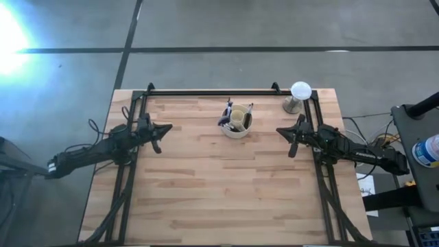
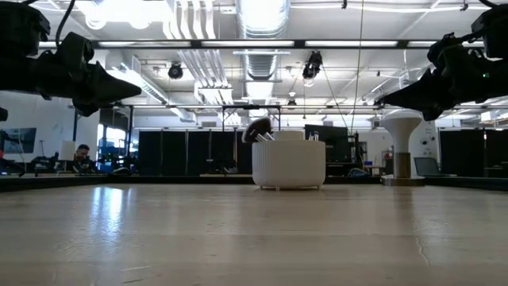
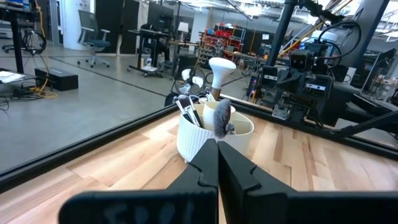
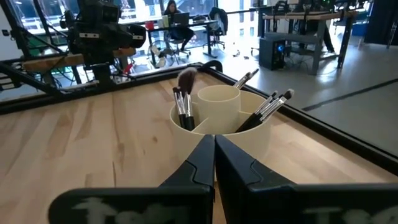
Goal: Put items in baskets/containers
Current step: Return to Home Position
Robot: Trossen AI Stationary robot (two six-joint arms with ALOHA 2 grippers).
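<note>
The cream holder [image 1: 237, 124] stands on the wooden table [image 1: 219, 195], with the makeup brushes [image 1: 227, 114] upright or leaning in its outer compartments around a central tube. In the right wrist view, one bunch of dark-handled brushes includes a fluffy-headed brush [image 4: 185, 78]; a second bunch leans outward over the rim in another compartment.

The left gripper [image 1: 167, 127] hangs above the table well apart from the holder on the left arm's side, its fingers pointing at the holder. Its jaws are pressed together with nothing between them. The right gripper [image 1: 280, 130] hangs on the holder's opposite side, also well apart and facing it — its jaws likewise together and holding nothing. In the low view both grippers sit higher than the holder's rim.

A white flared, flat-topped piece on a brownish base sits beyond the holder on the right arm's side, apart from it and just beside the black rail [image 1: 212, 92] that runs behind the holder.
</note>
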